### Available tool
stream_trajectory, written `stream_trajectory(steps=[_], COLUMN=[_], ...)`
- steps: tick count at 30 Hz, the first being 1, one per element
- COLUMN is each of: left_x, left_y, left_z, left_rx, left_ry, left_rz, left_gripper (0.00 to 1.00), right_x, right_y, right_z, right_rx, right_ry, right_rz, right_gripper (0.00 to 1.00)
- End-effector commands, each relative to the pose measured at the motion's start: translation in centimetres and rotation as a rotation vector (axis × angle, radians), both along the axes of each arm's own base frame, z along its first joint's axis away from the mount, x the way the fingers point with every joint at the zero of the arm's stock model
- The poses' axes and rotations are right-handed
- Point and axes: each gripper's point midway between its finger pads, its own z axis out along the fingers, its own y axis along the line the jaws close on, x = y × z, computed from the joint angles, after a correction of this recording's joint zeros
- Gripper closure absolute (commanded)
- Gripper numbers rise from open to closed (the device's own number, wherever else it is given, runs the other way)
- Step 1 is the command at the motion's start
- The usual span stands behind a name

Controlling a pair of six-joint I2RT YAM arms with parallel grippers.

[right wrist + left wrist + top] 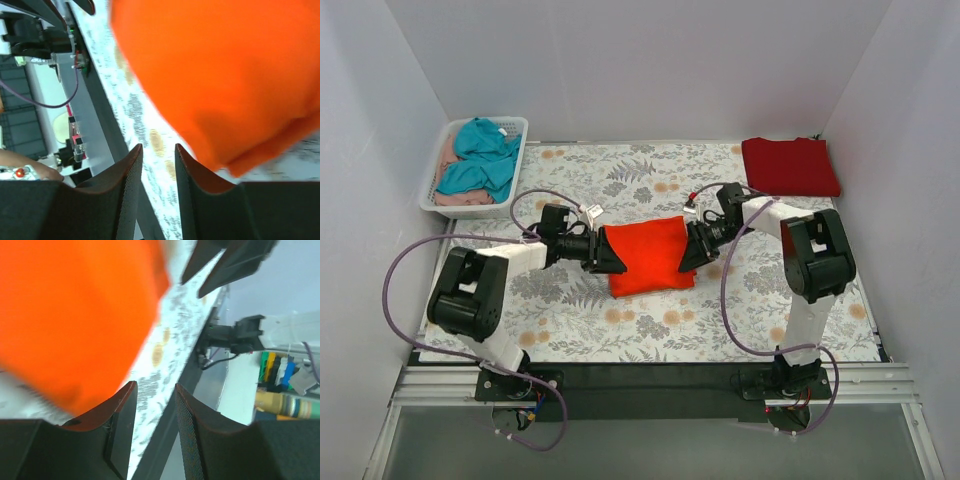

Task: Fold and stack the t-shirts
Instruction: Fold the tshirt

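Note:
The bright orange-red t-shirt (648, 256) lies folded in a rough square on the floral cloth at the table's middle. It fills the upper left of the left wrist view (75, 315) and the upper right of the right wrist view (225, 75). My left gripper (611, 252) is at the shirt's left edge, turned sideways; its jaws (155, 397) stand apart with only cloth between them. My right gripper (691, 246) is at the shirt's right edge, its jaws (157, 157) likewise apart and empty. The darker crimson t-shirt (790, 166) lies folded at the back right corner.
A white basket (432, 192) at the back left holds a teal garment (485, 160) and a pale pink garment (455, 198). The floral tablecloth (620, 180) covers the table. White walls close in the left, back and right sides.

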Motion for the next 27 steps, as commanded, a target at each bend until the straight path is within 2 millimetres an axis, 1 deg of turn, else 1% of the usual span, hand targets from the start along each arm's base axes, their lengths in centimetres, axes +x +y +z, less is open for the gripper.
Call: stream_trajectory(steps=[1,2,3,4,5,6,7,8,9,10,11,13,14,16,17,18,19,20,21,22,23,24,25,26,27], left_x=[-1.5,-2.7,-2.8,-3.2,-3.8,-3.6,-3.7,-3.4,-3.3,-3.1,-2.9,-2.1,-2.1,-2.0,-2.0,-2.6,-2.1,-2.5,-3.0,-3.2,-3.1,-3.5,-3.7,-3.5,-3.3], left_y=[-1.6,-2.2,-2.8,-3.2,-3.4,-3.6,-3.6,-3.5,-3.5,-3.4,-3.4,-3.1,-2.8,-2.1,-1.5,-1.0,-0.9,-0.6,-0.2,-0.2,-0.1,0.1,0.2,0.0,0.2], left_z=[5.7,6.1,6.6,6.5,5.3,5.3,4.8,3.4,2.7,2.0,1.0,-1.0,-2.4,-4.1,-5.6,-6.6,-6.9,-7.4,-7.6,-7.0,-5.7,-5.0,-4.2,-1.8,-0.5], left_rx=[-0.118,-0.129,-0.146,-0.148,-0.13,-0.147,-0.146,-0.12,-0.105,-0.093,-0.076,-0.01,0.024,0.059,0.084,0.116,0.142,0.162,0.178,0.161,0.134,0.123,0.107,0.066,0.05], left_ry=[-0.126,-0.126,-0.119,-0.109,-0.074,-0.047,-0.034,-0.01,-0.006,-0.01,0.008,0.021,0.058,0.094,0.098,0.122,0.101,0.097,0.089,0.077,0.044,0.033,0.011,-0.052,-0.082], left_rz=[-0.069,-0.082,-0.066,-0.061,-0.041,-0.014,-0.008,0.012,0.022,0.025,0.031,0.066,0.081,0.096,0.087,0.07,0.046,0.019,-0.007,-0.025,-0.03,-0.046,-0.061,-0.079,-0.077], left_gripper=[0.65,0.66,0.67,0.68,0.71,0.74,0.78,0.82,0.87,0.87,0.88,0.9,0.9,0.91,0.91,0.92,0.93,0.94,0.95,0.95,0.95,0.95,0.95,0.95,0.93], right_x=[-0.7,-0.3,-0.8,-1.0,-1.1,-1.8,-1.7,-2.1,-2.6,-2.8,-3.0,-3.5,-4.1,-4.4,-4.6,-4.6,-4.6,-4.6,-4.6,-4.8,-4.8,-5.4,-5.3,-4.8,-4.0], right_y=[2.0,2.6,3.5,4.1,4.7,5.7,6.4,7.0,8.0,8.6,9.0,9.5,9.2,8.5,8.1,8.1,8.0,7.9,7.9,8.0,8.3,8.5,8.6,8.9,8.6], right_z=[5.2,6.2,6.6,6.7,6.3,6.2,6.1,5.0,4.8,4.4,3.3,1.3,-0.8,-3.1,-4.7,-5.2,-5.6,-5.8,-5.7,-5.2,-3.7,-2.3,-0.9,1.8,3.6], right_rx=[0.116,0.147,0.164,0.161,0.159,0.171,0.176,0.161,0.177,0.178,0.162,0.125,0.084,0.031,0.006,0.006,0.003,-0.002,-0.001,0.013,0.045,0.075,0.109,0.156,0.189], right_ry=[-0.122,-0.172,-0.166,-0.138,-0.123,-0.107,-0.108,-0.056,-0.048,-0.037,0.01,0.023,0.07,0.098,0.127,0.133,0.136,0.13,0.12,0.119,0.098,0.112,0.084,0.019,-0.007], right_rz=[0.045,0.045,0.059,0.05,0.057,0.091,0.108,0.114,0.145,0.154,0.151,0.163,0.156,0.135,0.125,0.13,0.135,0.14,0.144,0.149,0.159,0.176,0.19,0.199,0.188], right_gripper=[0.6,0.6,0.6,0.63,0.68,0.71,0.73,0.76,0.78,0.78,0.79,0.8,0.81,0.82,0.82,0.82,0.83,0.83,0.83,0.83,0.83,0.83,0.82,0.81,0.8])
